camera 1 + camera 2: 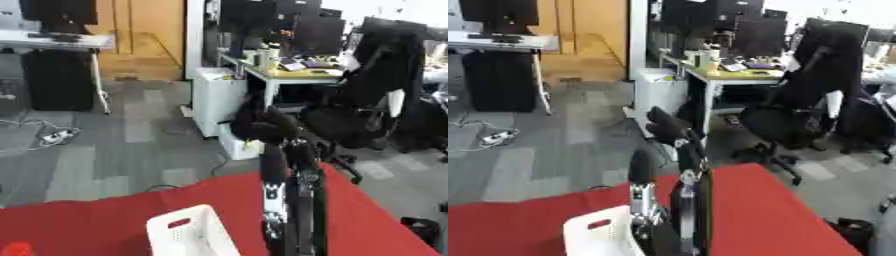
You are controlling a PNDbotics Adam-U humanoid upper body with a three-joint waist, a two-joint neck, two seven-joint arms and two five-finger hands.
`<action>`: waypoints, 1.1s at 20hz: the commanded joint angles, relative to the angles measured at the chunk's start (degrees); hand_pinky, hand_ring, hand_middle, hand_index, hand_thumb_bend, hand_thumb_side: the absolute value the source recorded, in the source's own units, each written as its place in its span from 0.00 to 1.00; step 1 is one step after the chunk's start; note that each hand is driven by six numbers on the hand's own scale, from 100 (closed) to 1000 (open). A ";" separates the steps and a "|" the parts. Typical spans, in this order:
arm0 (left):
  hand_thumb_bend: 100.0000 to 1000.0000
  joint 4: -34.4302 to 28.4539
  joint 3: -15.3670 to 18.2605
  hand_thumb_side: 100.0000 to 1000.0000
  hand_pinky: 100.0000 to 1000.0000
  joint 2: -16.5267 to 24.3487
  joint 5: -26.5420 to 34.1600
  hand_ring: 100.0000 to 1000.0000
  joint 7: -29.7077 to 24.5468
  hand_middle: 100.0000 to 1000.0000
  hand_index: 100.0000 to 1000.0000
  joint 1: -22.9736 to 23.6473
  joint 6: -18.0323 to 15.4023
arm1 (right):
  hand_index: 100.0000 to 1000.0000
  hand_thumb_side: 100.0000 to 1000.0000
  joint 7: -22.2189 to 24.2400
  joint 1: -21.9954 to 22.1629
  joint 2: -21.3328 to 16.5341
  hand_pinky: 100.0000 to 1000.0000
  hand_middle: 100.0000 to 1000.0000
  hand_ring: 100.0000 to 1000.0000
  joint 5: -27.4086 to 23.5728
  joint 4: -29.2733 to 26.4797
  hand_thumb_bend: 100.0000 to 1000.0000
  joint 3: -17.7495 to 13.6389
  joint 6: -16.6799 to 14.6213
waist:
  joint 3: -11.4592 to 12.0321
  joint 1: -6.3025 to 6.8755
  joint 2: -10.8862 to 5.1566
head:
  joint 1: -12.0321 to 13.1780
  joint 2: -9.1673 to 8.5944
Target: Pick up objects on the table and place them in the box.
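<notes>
Raised upright before us, one black robot hand [262, 125] stands over the middle of the red-covered bench [96, 220]; its arm rises from the lower edge, and we cannot tell which arm it is; its dark fingers bunch at the top, and we cannot tell how far they are curled or whether they hold anything; the white plastic box with slotted handle [188, 232] sits on the bench just left of the arm, near the front edge; something red shows at the picture's lower left corner, well apart from the box.
</notes>
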 commanded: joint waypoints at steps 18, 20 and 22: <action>0.65 5.65 0.29 0.58 0.83 -0.74 -4.04 0.80 -4.34 0.84 0.98 0.74 6.04 | 0.86 1.00 1.70 1.99 -3.07 0.63 0.67 0.61 -5.77 0.62 0.45 -1.47 2.23 | 0.43 -0.57 1.45 | 16.48 16.13; 0.65 5.81 0.32 0.59 0.83 -0.73 -4.29 0.80 -4.69 0.84 0.98 0.77 6.04 | 0.86 1.00 2.11 2.51 -3.63 0.62 0.66 0.60 -8.30 0.78 0.48 -1.69 2.87 | 0.41 -0.63 1.66 | 16.76 17.14; 0.64 5.91 0.30 0.60 0.83 -0.73 -4.57 0.80 -5.13 0.84 0.98 0.82 5.98 | 0.86 0.99 2.64 2.84 -4.16 0.61 0.66 0.59 -10.26 0.77 0.50 -1.90 3.22 | 0.37 -0.66 1.91 | 16.98 18.17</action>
